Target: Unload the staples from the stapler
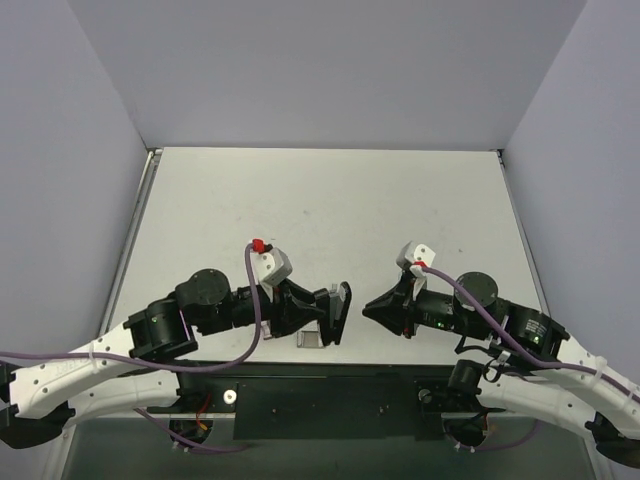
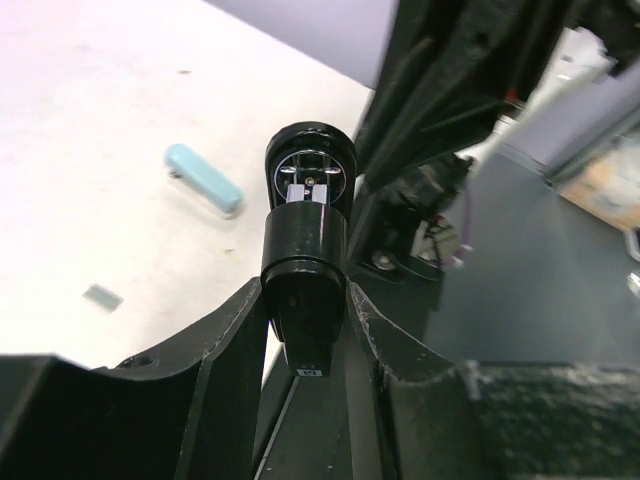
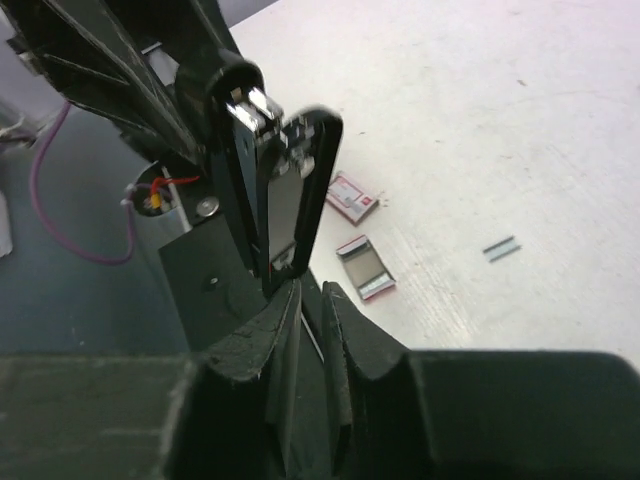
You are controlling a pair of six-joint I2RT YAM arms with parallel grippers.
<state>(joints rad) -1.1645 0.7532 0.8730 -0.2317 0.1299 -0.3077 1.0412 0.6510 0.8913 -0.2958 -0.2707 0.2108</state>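
My left fingers [image 2: 225, 345] are clenched on the stapler [image 1: 338, 310], which is held in the air at lower centre of the top view, near the lower edge of the worktop [image 1: 320, 200]. My right fingers [image 3: 350, 325] are pressed nearly together, grasping nothing, just right of the stapler.

left gripper [image 2: 305, 312] clamped on stapler [image 2: 305, 235], pointing right | right gripper [image 3: 312, 296] fingers nearly together, pointing left
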